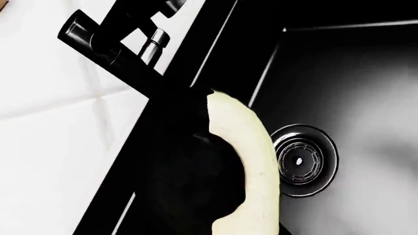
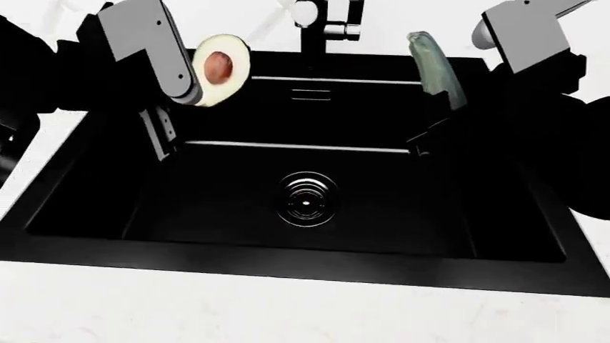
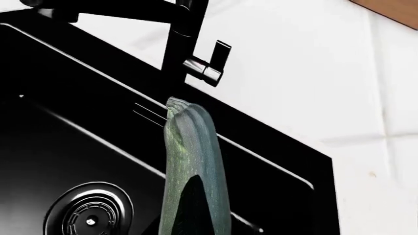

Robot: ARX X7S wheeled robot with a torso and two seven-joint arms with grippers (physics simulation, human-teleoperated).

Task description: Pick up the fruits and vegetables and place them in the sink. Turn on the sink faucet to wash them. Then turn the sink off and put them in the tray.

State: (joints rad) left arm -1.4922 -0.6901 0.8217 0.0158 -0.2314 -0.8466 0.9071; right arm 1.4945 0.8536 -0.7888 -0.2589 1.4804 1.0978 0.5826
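Avocado and zucchini held above sink.

Harsh contrast, blown-out whites, crushed blacks; sink interior nearly detail-less.

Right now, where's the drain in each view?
Head: drain at the middle of the sink floor, below and between both held items.
Left wrist: drain just past the avocado's pale edge.
Right wrist: drain partly cut off at the frame edge, beside the zucchini.
Shared landmark: the faucet.
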